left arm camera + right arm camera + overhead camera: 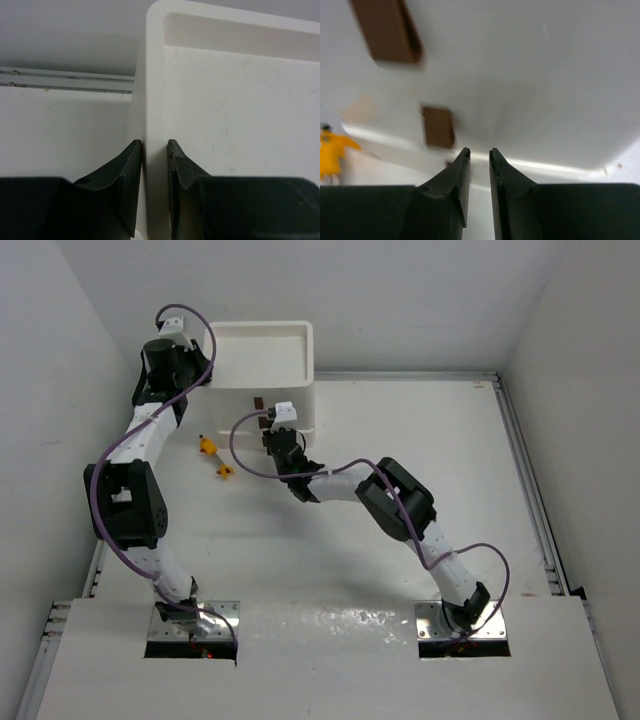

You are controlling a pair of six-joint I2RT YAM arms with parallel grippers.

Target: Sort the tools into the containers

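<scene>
The white drawer unit (262, 352) stands at the back of the table, its recessed tray top (235, 110) bare. My left gripper (203, 372) is shut on the unit's left rim wall (155, 100), one finger outside, one inside the tray. My right gripper (270, 428) is low in front of the unit's front face (530, 75), its jaws nearly together with nothing between them. Two brown handles (387, 31) (438, 126) show above and left of its fingertips. A yellow-orange screwdriver (212, 457) lies on the table left of the right gripper and also shows in the right wrist view (332, 150). The other tools are out of view.
White walls close in the table at the back and on both sides. A metal rail (530, 490) runs along the right edge and another (65, 81) behind the unit on the left. Both arm bases (195, 625) sit at the near edge.
</scene>
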